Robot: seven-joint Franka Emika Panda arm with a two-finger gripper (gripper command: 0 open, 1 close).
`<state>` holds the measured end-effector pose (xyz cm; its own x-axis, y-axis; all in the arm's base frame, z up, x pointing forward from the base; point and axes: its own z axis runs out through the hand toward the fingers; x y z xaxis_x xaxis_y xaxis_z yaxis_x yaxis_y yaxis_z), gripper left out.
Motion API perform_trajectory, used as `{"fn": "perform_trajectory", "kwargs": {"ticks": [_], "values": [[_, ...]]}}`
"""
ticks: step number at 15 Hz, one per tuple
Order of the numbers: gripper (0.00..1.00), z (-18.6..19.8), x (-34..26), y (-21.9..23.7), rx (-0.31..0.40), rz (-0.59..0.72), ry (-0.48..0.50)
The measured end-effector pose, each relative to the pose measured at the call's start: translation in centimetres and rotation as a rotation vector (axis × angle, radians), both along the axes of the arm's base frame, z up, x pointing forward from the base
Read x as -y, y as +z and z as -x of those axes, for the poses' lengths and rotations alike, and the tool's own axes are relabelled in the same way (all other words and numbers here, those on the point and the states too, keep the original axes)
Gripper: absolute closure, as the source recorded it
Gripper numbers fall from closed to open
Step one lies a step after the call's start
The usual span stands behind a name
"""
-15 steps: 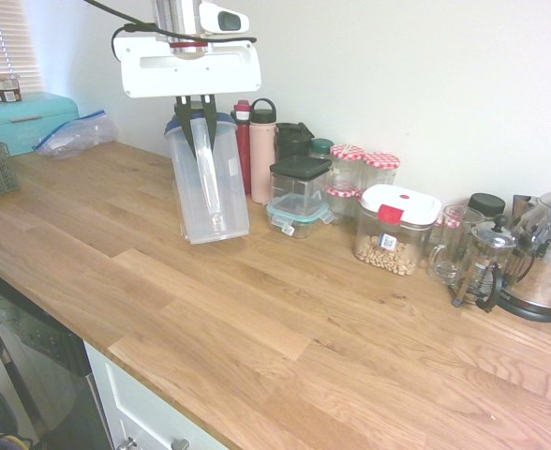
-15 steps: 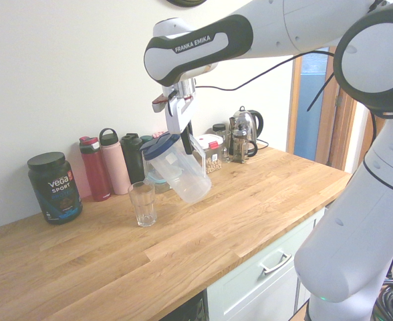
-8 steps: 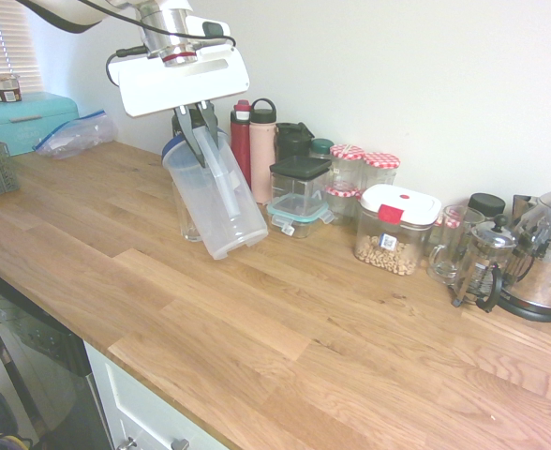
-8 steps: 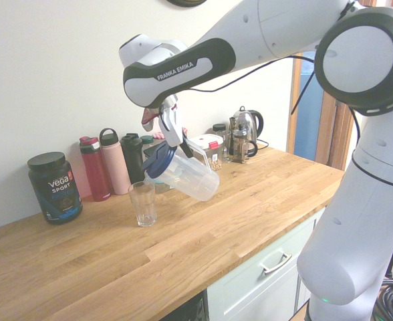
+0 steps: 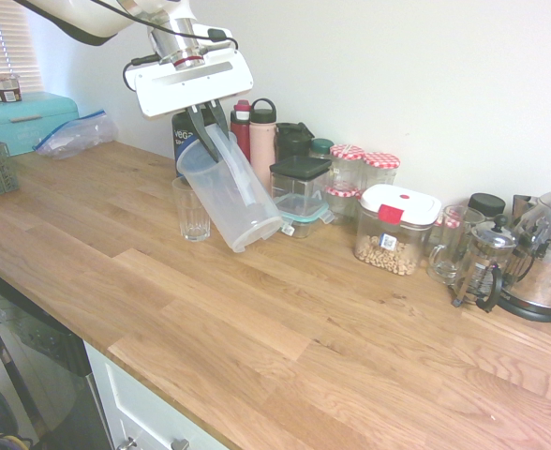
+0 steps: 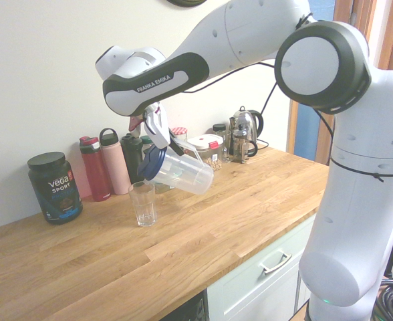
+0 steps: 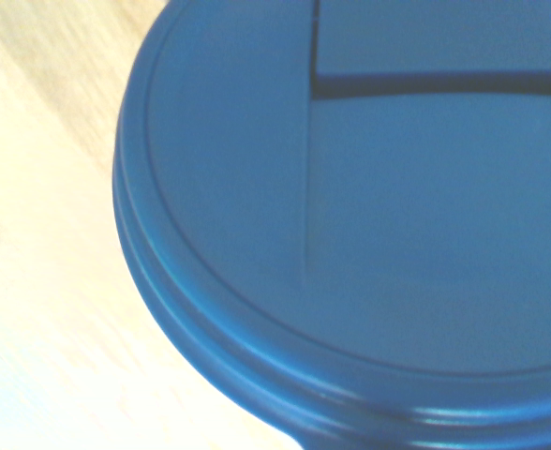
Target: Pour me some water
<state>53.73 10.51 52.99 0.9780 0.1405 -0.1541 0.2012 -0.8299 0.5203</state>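
My gripper (image 5: 208, 120) (image 6: 158, 137) is shut on the handle of a clear plastic pitcher (image 5: 233, 192) (image 6: 181, 174) with a blue lid (image 7: 369, 216) (image 6: 151, 164). The pitcher hangs steeply tilted, lid end still higher than the base and pointing at an empty drinking glass (image 5: 192, 208) (image 6: 142, 203) that stands on the wooden counter (image 5: 257, 319). The lid end hovers just above the glass rim. The blue lid fills the wrist view. I see no water in the pitcher or the glass.
Along the wall stand bottles (image 5: 262, 150), a dark tub (image 6: 55, 186), lidded jars (image 5: 380, 173), food containers (image 5: 395, 228), a French press (image 5: 482, 264) and a kettle (image 5: 547, 253). A teal bread box (image 5: 22, 120) and a plastic bag (image 5: 74, 134) sit at the far left.
The arm has swung toward the glass and tipped the pitcher from nearly upright to steeply tilted, bringing its lid end over the glass. The grip has stayed shut.
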Motion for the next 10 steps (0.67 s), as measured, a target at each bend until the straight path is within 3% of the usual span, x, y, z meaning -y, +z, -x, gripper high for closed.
{"fn": "perform_trajectory", "kwargs": {"ticks": [10], "values": [[1.0, -0.1, -1.8, -0.1, -0.058, 0.127, 0.039]]}}
